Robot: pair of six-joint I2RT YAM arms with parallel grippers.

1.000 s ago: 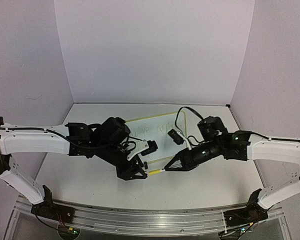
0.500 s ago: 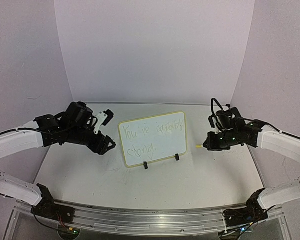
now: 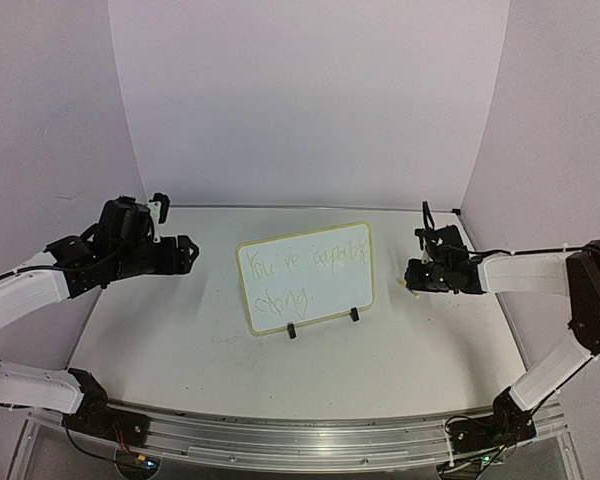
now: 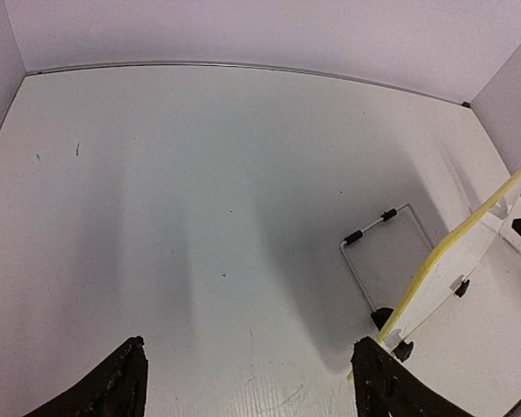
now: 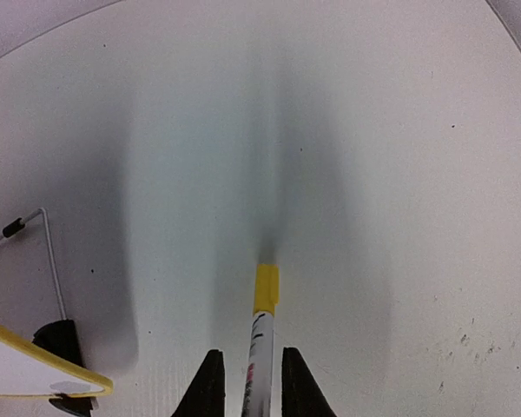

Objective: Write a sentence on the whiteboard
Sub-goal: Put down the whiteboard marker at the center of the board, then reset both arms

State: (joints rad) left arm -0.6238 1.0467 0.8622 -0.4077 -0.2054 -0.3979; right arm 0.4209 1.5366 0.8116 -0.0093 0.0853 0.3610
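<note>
One whiteboard point(image 3: 305, 275) stands upright mid-table on two black clip feet point(image 3: 291, 331), and two lines of the sentence point(image 3: 298, 272) are on its face, faint yellowish-green, top line starting "You're". Seen from the left wrist, one wire stand point(image 4: 378, 252) props it from behind.

Two arms flank it. The left gripper point(image 3: 185, 255) hangs well off to the board's left, its fingers point(image 4: 126, 382) spread wide with nothing but bare table between them. The right gripper point(image 5: 250, 351) sits low, near the board's right edge. There's one marker point(image 5: 260, 343) in play, yellow cap point(image 5: 266, 288) pointing away. It lies between the two fingers point(image 5: 210, 382), which stand slightly apart, a sliver of table showing on either side of the barrel.

As for room, the table point(image 3: 180, 350) runs open along the whole near side in front of the board. There's a broad stretch on the left, and a narrower strip on the right toward the side wall.
</note>
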